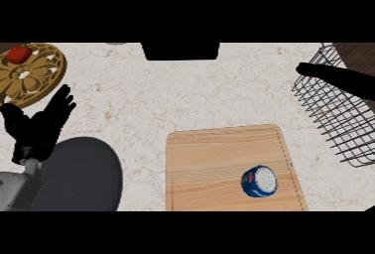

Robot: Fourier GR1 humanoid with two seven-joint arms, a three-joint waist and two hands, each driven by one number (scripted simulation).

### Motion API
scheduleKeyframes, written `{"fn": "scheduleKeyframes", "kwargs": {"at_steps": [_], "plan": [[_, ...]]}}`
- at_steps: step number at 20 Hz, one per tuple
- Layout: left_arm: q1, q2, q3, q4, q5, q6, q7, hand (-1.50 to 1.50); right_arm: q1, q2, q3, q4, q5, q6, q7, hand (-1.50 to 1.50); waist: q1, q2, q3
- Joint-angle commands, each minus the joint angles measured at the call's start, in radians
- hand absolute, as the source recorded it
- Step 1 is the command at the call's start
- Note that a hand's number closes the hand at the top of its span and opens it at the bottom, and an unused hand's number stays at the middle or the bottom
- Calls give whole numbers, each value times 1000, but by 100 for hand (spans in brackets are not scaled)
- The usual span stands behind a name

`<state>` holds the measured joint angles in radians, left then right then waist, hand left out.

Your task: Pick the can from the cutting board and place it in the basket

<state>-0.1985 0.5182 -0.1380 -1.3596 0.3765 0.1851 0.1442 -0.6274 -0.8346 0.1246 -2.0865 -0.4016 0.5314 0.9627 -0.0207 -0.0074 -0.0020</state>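
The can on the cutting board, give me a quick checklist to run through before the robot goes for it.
1. Can on the cutting board, standing upright, top facing up: ok.
2. Nothing lying over or against the can: ok.
3. Right hand near the can: not ok, it is up by the wire basket.
4. Right hand's finger state: cannot tell.
5. Left hand out of the way, open at the view's left: ok.
6. Basket interior free: cannot tell, partly out of view.

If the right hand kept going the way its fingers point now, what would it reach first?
The right hand points left over the wire basket's edge; beyond lies bare counter, so the way looks free, though height is unclear.
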Motion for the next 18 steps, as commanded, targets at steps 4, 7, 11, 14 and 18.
{"fn": "scheduleKeyframes", "kwargs": {"at_steps": [4, 7, 11, 14, 18], "plan": [[20, -7, 29, -33, -29, -24, 6, 0, 222, -69, -244, -156, -139, 26, 14, -150, 6, 3, 2], [-28, -13, 57, 54, -35, -47, -9, 0, 334, 21, -292, -173, -39, 24, -90, -150, 6, 7, 3], [75, -30, 46, -54, -51, -56, -13, 0, 544, 131, -278, -284, 101, 98, -181, -150, 13, 5, 3], [3, -68, 48, 1, -81, -37, -6, 0, 579, 247, -214, -308, 286, 65, -248, -150, 14, 7, 3], [6, -66, 53, -19, -97, -51, 7, 0, 621, 329, -202, -141, 502, 103, -527, -150, 20, 8, 4]]}}
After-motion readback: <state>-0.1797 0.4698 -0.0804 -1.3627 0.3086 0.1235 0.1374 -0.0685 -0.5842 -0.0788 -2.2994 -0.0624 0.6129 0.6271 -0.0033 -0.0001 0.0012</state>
